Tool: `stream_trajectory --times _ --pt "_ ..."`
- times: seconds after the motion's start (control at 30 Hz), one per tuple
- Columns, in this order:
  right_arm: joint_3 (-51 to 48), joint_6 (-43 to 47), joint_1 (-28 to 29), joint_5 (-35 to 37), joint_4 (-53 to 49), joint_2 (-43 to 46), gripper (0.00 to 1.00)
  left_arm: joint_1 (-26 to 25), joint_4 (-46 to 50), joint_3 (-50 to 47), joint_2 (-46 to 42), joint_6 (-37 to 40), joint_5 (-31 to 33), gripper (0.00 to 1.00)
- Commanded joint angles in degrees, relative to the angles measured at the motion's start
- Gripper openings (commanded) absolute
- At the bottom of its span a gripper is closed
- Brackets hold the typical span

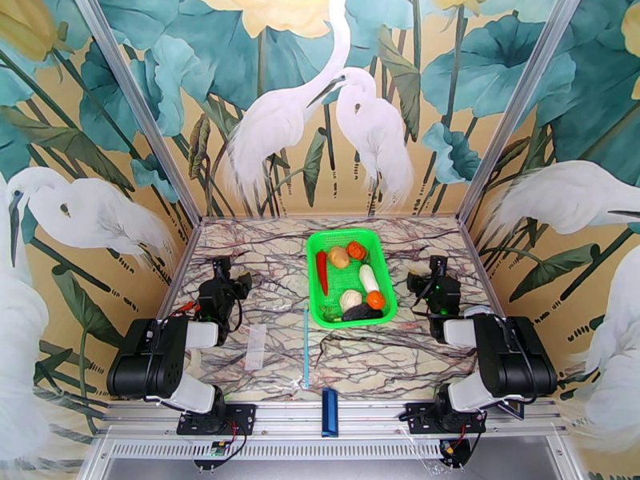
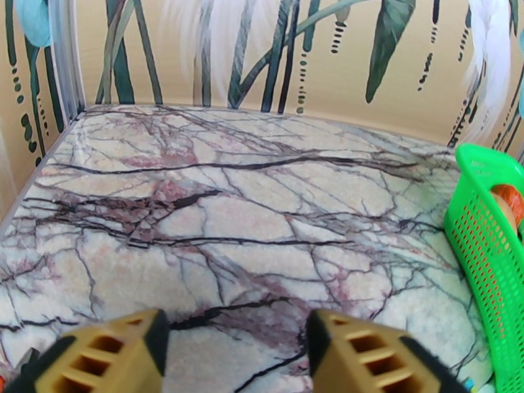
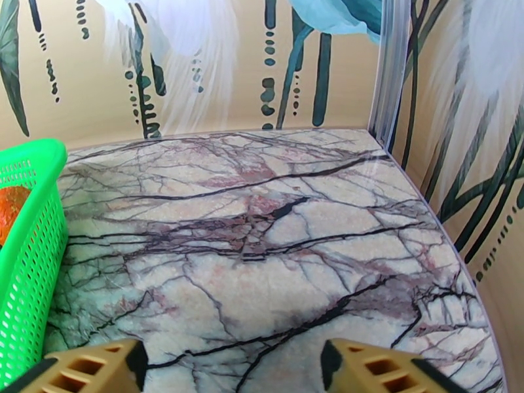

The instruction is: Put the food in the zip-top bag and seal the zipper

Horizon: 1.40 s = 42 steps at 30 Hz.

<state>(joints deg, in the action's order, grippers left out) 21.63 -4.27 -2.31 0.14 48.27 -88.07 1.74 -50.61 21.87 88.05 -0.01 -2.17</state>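
The zip-top bag [image 1: 280, 350], a clear colourless soft plastic pouch, lies flat on the marble-patterned table [image 1: 240, 242], just beside the near left corner of the bright green mesh basket [image 1: 349, 232]. Its thin light-blue zipper [image 1: 306, 350] runs from near to far along the side that faces the basket, so the mouth looks toward my right. The bag is between my two arms but closer to my left gripper [image 2: 237, 352], which stands farther back and to the left of it. The film is so transparent that I see its outline only faintly. The food is all in the basket: a long red chili [image 1: 322, 271], a tan potato [image 1: 339, 257], two orange-red tomatoes [image 1: 357, 250], a white radish [image 1: 368, 278], a pale garlic [image 1: 350, 298] and a dark eggplant [image 1: 362, 312]. My right gripper [image 3: 234, 365] is just beside the basket's right wall, so I judge it the better one for picking. Both grippers have the jaws spread wide and hold nothing
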Motion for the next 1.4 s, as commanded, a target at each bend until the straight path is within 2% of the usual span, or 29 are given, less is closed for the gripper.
stream_trajectory --times 0.0,0.13,0.23,0.33,0.53,0.73,0.83,0.97,1.13,1.2,1.37 --pt "1.1 -0.8 -0.1 1.5 0.9 -0.3 0.73 0.9 7.9 3.5 -4.0 -1.8 2.4 0.53" --pt "2.0 -1.8 -0.1 3.7 -1.7 1.2 0.7 0.8 20.6 7.4 -11.9 -1.9 1.9 0.46" --pt "5.3 -2.1 -0.2 4.7 -9.8 4.2 0.69 0.6 31.0 10.9 -17.6 -2.7 0.8 0.42" --pt "8.5 -1.2 -0.1 2.4 -17.9 7.7 0.67 -0.7 41.7 14.1 -22.5 -4.2 1.0 0.4" --pt "17.7 -3.9 0.0 -1.5 -40.4 17.6 0.62 -4.3 59.6 18.8 -33.2 -9.1 2.2 0.41" --pt "27.0 -9.3 1.5 -3.3 -62.6 26.1 0.59 -9.4 81.3 26.5 -39.5 -15.1 2.1 0.34" --pt "30.8 -11.3 2.4 -4.8 -73.2 29.6 0.59 -15.8 91.1 29.3 -40.8 -19.7 3.6 0.32" --pt "34.1 -14.0 3.6 -7.5 -85.5 31.0 0.59 -28.0 99.4 30.5 -40.8 -26.6 9.6 0.31" --pt "34.1 -16.9 5.2 -11.6 -89.5 33.8 0.59 -43.4 106.2 32.2 -33.7 -34.7 17.9 0.31" --pt "34.2 -18.2 6.6 -12.9 -90.1 34.8 0.59 -47.5 106.0 31.9 -30.5 -38.3 18.6 0.32" --pt "35.8 -20.4 12.3 -11.9 -92.2 35.0 0.59 -51.9 98.8 29.5 -24.2 -43.7 15.9 0.36"
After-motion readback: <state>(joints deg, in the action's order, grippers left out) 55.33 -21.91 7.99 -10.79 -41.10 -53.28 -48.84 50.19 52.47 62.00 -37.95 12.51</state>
